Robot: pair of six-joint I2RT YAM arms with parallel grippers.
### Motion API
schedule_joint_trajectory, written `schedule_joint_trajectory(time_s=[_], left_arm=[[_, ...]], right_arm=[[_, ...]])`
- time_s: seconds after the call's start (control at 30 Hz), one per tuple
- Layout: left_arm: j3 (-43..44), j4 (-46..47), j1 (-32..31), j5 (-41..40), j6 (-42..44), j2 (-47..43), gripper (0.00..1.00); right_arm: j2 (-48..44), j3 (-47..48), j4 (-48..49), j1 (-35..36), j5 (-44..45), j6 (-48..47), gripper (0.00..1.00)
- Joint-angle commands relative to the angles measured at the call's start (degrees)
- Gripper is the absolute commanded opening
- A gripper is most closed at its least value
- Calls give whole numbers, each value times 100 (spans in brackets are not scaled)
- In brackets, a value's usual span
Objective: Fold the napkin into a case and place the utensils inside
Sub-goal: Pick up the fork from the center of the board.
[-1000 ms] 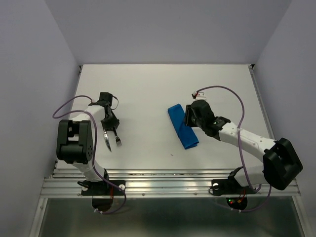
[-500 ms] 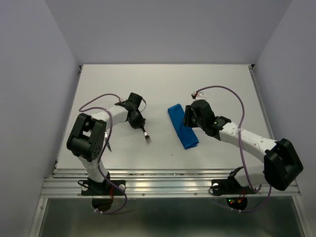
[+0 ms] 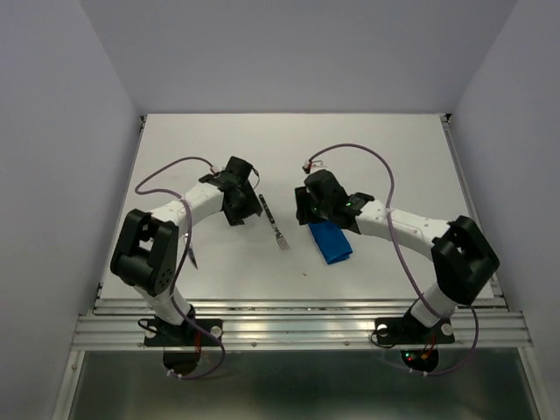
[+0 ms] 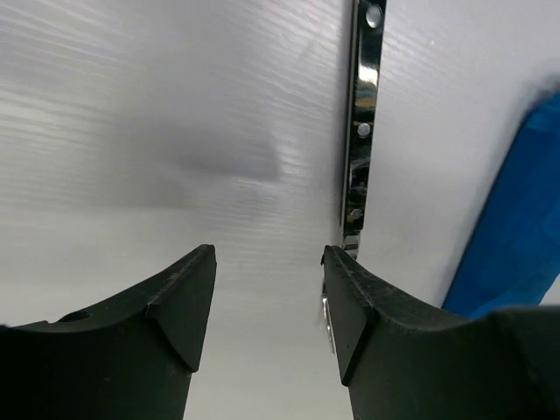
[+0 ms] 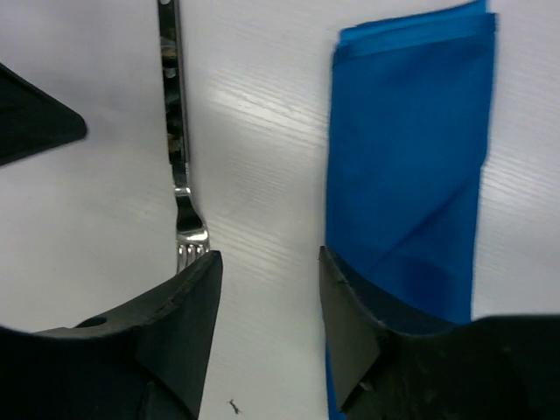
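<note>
1. The left gripper (image 4: 267, 262) has its jaws spread and holds nothing. The fork (image 4: 360, 131) lies flat on the table (image 3: 376, 157), just beside its right finger.
2. I'd say the fork needs a firm pinch on the handle, then a straight slide into the pouch.
3. The right gripper (image 5: 267, 262) has its jaws apart and empty, poised between the fork and the blue case (image 5: 407, 166).

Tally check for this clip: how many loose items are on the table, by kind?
Fork: 1
Knife: 1 (only partly in view)
Napkin, blue, folded: 1
Total: 3
</note>
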Motion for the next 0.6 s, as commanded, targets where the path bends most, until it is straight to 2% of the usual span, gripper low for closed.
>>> schedule_joint_trajectory(time_s=[0.0, 0.2, 0.43, 0.57], left_arm=[[352, -838, 550, -807, 591, -832, 63], [563, -1569, 1604, -1643, 961, -1535, 63], [713, -1649, 1791, -1645, 1207, -1747, 63], [459, -1473, 1791, -1513, 1216, -1782, 62]], right_arm=[[868, 822, -52, 432, 68, -177, 55], [1943, 1745, -201, 555, -169, -309, 61], [3067, 2791, -527, 731, -73, -503, 64], [3323, 3081, -711, 932, 164, -591, 58]])
